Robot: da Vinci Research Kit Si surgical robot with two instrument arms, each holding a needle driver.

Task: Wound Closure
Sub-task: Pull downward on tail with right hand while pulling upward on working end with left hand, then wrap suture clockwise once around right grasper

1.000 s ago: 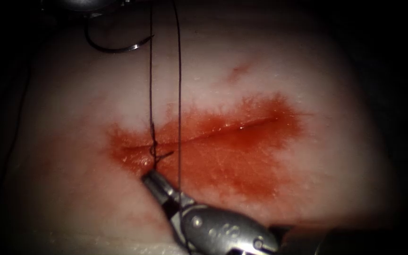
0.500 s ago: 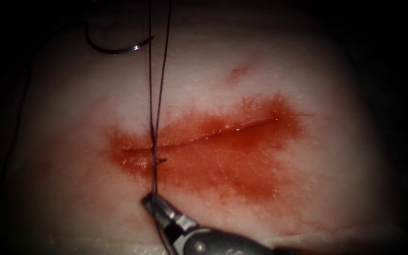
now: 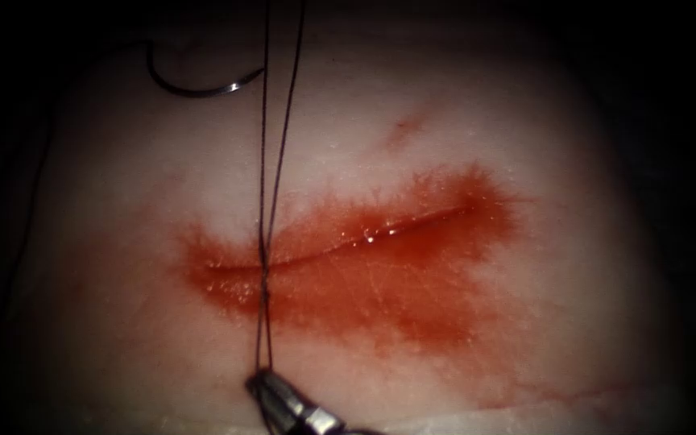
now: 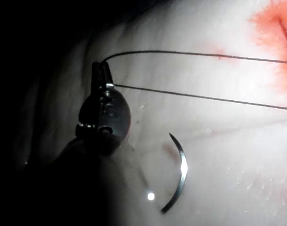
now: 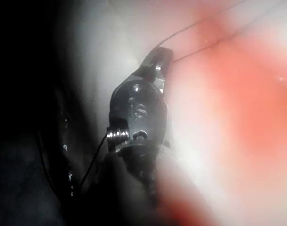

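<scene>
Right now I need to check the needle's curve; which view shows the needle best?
The left wrist view: the needle lies free on the tissue, whole curve visible. The endoscope view shows it farther off, partly shadowed.

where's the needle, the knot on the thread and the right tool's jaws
needle (image 3: pixel 191 89), endoscope view, middle of its curve, lying on the tissue
knot (image 3: pixel 265 275), endoscope view, on the thread at the cut
right tool (image 3: pixel 263 385), endoscope view, jaw tips on the thread

Pale pinkish-white tissue (image 3: pixel 525 121) is stained orange-red by red fluid (image 3: pixel 380 274) just beyond the silver-grey right tool (image 3: pixel 271 393), from which dark, near-black thread (image 3: pixel 266 161) is drawn, while beside the grey left tool (image 4: pixel 102 70) a steel-grey needle (image 4: pixel 178 174) glints white.
</scene>
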